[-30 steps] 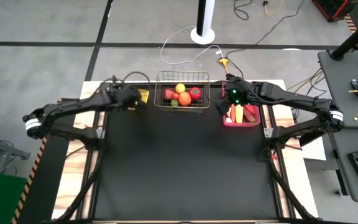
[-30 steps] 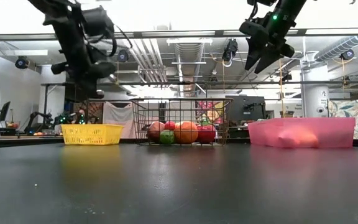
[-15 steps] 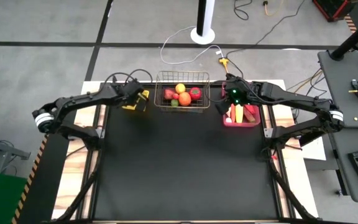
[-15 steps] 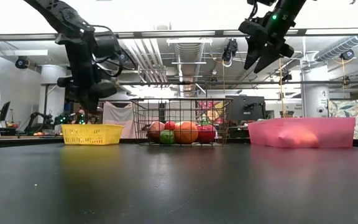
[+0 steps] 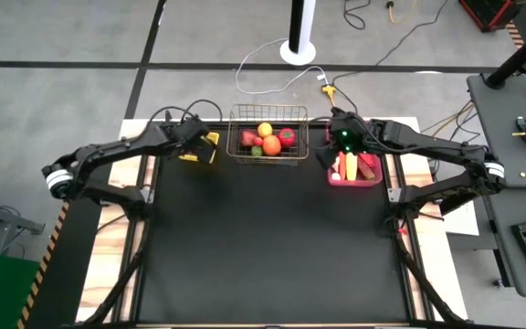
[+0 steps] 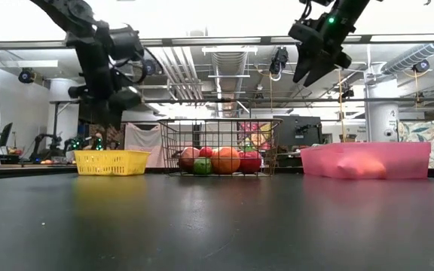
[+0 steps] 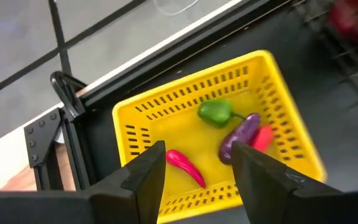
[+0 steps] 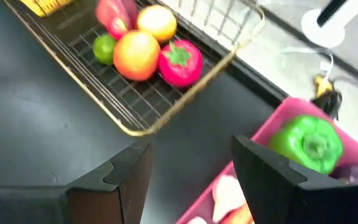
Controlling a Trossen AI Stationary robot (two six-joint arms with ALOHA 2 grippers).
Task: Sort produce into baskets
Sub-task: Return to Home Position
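Yellow plastic tray (image 7: 166, 102) is sitting at upper left-centre of the high view, just left of the wire basket (image 5: 268, 163). The left gripper (image 7: 197, 155) is hovering over it and covering most of it there, fingers spread, gripping nothing.

In the left wrist view the purple eggplant (image 7: 240, 137) is lying flat in the tray, long axis diagonal to the walls. One end is reaching toward the small green pepper (image 7: 215, 112); which end is the stem, cannot tell. A red piece (image 7: 263, 138) is touching its side, half hidden. The red chili (image 7: 185, 167) is lying apart, slanting the opposite way.

The pink bin (image 5: 354, 183) is sitting upper right-centre. The right gripper (image 8: 191, 144) is hanging over it, fingers released and empty. The right wrist view is cutting the bin off; a big green pepper (image 8: 306, 143) is showing inside. The wire basket is holding an orange (image 8: 135, 55), a tomato (image 8: 180, 62), a lime (image 8: 104, 46) and blurred fruit behind. In the low view the tray wall is hiding its contents.
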